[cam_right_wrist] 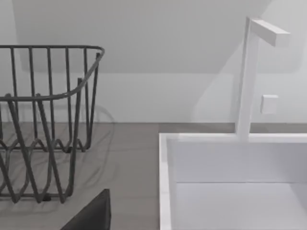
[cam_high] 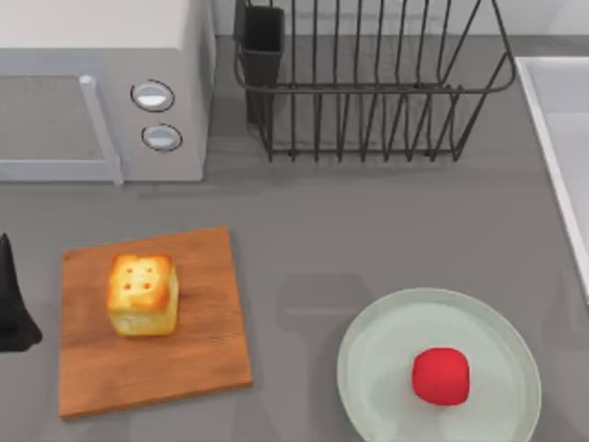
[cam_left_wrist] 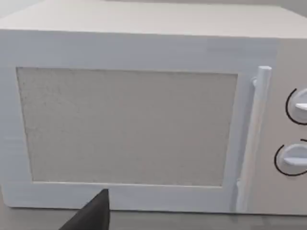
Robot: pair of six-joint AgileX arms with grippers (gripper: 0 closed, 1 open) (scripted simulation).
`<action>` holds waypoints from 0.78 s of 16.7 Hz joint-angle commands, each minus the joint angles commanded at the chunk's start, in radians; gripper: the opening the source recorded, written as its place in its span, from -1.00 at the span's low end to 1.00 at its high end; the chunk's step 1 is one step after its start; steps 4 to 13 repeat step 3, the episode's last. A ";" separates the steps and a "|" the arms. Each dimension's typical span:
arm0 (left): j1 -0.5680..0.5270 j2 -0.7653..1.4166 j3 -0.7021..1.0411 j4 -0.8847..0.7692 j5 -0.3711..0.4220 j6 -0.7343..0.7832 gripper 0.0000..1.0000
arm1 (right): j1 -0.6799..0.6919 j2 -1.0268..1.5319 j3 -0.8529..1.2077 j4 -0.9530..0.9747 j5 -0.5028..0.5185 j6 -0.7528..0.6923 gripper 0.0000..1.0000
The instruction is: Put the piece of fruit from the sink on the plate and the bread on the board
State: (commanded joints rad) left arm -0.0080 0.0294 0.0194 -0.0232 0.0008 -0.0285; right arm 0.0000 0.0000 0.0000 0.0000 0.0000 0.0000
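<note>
From above I see the piece of fruit lying on the plate at the near right of the desk, a little right of the plate's middle. The bread sits upright on the board at the near left, toward the board's left half, toasted top up. The sink runs along the right edge; my right wrist camera faces its white basin and tap, with the dish rack beside it. The rack stands at the far middle and the microwave at the far left. My left tool is parked at the left edge beside the board, facing the microwave door; whether either tool is released or clenched, I cannot tell.
</note>
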 joint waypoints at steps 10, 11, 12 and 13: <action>0.008 -0.029 -0.019 0.023 -0.001 0.028 1.00 | 0.000 0.000 0.000 0.000 0.000 0.000 1.00; 0.008 -0.029 -0.019 0.023 -0.001 0.028 1.00 | 0.000 0.000 0.000 0.000 0.000 0.000 1.00; 0.008 -0.029 -0.019 0.023 -0.001 0.028 1.00 | 0.000 0.000 0.000 0.000 0.000 0.000 1.00; 0.008 -0.029 -0.019 0.023 -0.001 0.028 1.00 | 0.000 0.000 0.000 0.000 0.000 0.000 1.00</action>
